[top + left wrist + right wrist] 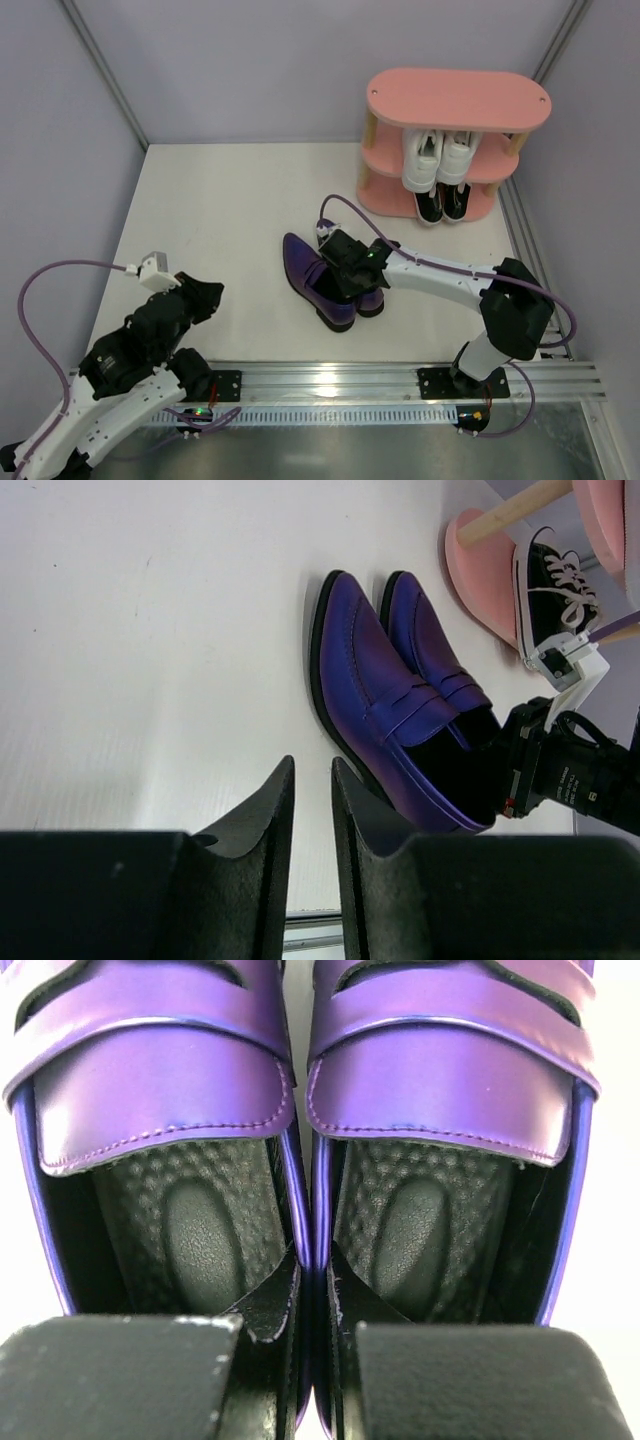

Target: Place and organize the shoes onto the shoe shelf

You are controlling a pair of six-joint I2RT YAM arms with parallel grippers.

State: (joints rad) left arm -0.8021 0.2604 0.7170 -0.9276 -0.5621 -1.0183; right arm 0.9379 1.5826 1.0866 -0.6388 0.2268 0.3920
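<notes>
The two purple loafers (322, 282) lie side by side mid-table, toes pointing far-left. My right gripper (352, 268) is over their heel openings, one finger inside each shoe, shut on the two touching inner walls (312, 1260). The pink shoe shelf (455, 140) stands at the far right; the white sneakers (438, 160) sit on its middle tier and the black sneakers (443, 204) on its bottom tier. My left gripper (205, 298) hangs empty over the near left, jaws nearly closed with a narrow gap (312, 780). The loafers (400, 695) also show in the left wrist view.
A metal rail (400, 380) runs along the near table edge. Grey walls enclose the table on the left, back and right. A purple cable (345, 205) loops above the right wrist. The shelf's top tier (458, 100) holds nothing.
</notes>
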